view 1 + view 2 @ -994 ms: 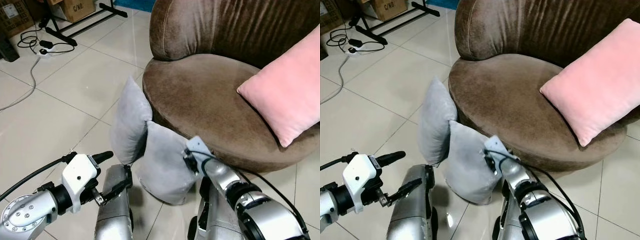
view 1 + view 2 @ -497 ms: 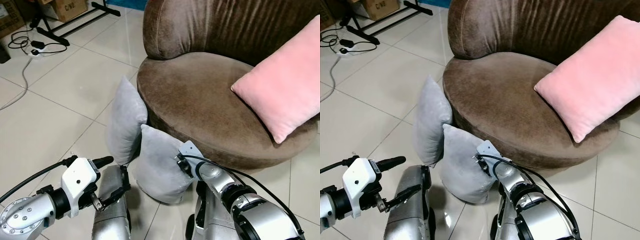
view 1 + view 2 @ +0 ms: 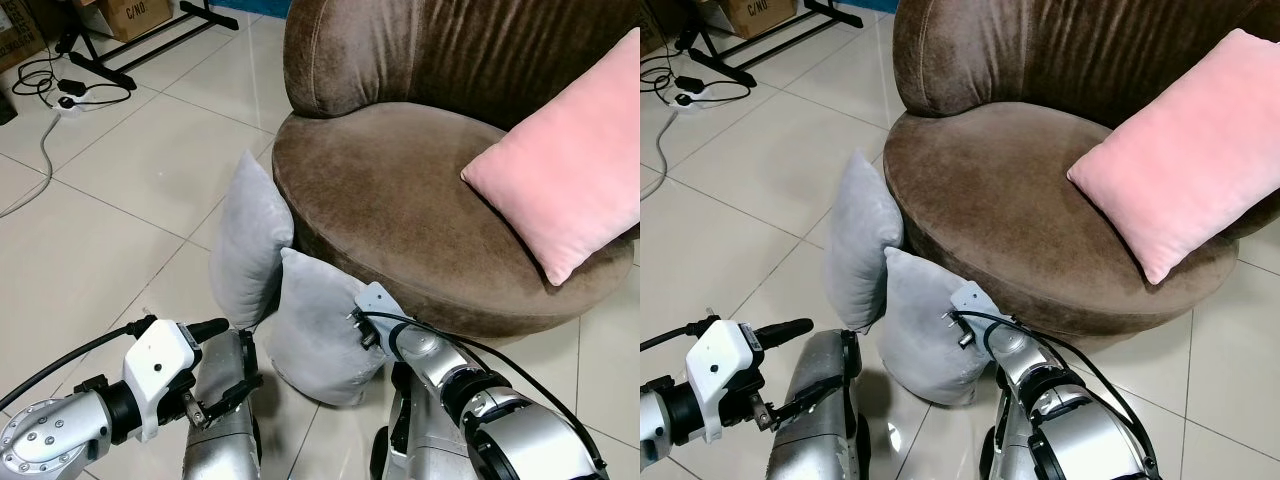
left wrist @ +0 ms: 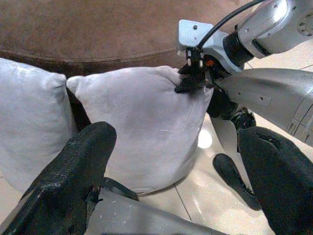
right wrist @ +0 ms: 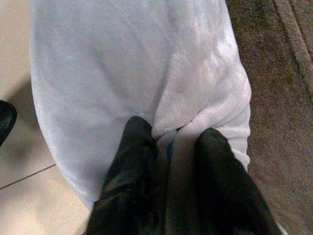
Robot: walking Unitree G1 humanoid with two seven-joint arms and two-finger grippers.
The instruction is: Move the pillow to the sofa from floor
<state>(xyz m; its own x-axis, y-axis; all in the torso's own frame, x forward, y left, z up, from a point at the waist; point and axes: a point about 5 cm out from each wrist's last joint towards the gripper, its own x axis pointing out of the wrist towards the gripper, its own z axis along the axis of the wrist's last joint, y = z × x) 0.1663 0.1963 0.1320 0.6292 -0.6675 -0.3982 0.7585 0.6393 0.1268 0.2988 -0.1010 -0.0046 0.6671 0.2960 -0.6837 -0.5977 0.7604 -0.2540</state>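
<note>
Grasp step: right gripper [image 5: 168, 142] jaws pinch a fold of the grey pillow [image 3: 315, 330]; left gripper [image 4: 171, 181] gapes wide nearby. Next, I judge, lift onto the sofa [image 3: 400, 200].

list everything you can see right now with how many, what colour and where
grey pillows: 2, grey, on floor against sofa front
pink pillow: 1, pink, on sofa seat, right side
sofa: 1, brown, ahead
cardboard boxes: 2, tan, far left
black stand: 1, black, far left floor
power strip and cables: white and black, left floor
right gripper: jaws pinching nearer grey pillow's corner
left gripper: jaws open, before the same pillow
</note>
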